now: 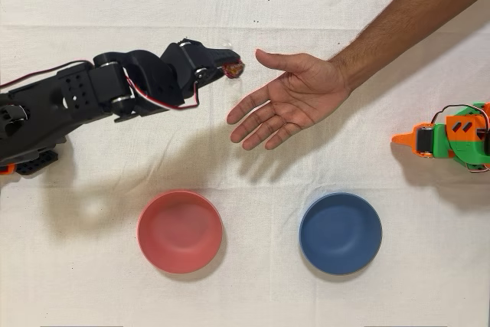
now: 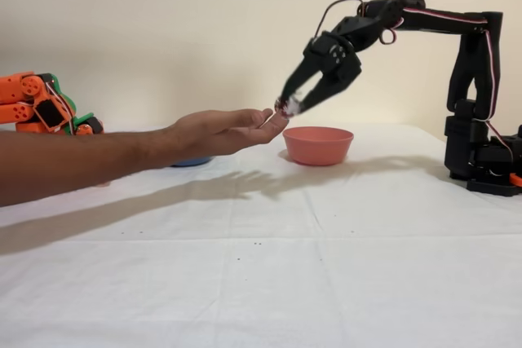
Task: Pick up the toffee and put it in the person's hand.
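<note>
White cloth (image 1: 253, 281), end effector (image 1: 232, 67) w/ shiny toffee (image 1: 233, 70)

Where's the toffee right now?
The toffee is clamped in the black gripper, in the air just left of the person's hand in the overhead view; in the fixed view it hangs right at the fingertips.

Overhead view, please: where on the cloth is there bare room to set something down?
Bare cloth lies along the top edge, between the red bowl and blue bowl, and beside each bowl. It is crowded mid-table, where the gripper holds the toffee beside the person's hand.
</note>
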### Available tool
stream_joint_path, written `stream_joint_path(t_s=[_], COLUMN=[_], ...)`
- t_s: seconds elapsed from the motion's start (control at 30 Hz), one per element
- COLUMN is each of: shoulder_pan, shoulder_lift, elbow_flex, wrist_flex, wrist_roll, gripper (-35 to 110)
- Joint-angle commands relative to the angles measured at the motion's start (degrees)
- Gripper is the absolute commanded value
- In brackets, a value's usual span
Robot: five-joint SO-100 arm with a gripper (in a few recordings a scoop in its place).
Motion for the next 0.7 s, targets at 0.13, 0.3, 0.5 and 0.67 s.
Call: stream_joint_path(t_s=[0.13,0.3,0.5,0.67], shoulder_pan=[2.29,3.43,4.66,5.45], shoulder_lift=[-1.14,-4.83,-9.23,-12.83], elbow_flex=[-12.3,-16.96,-22.59,-27.07], wrist_flex=[0.79,0.18,-0.97,-1.14], wrist_roll=[-1.49,-2.11,-2.9,-3.52], gripper=[10,10,10,10])
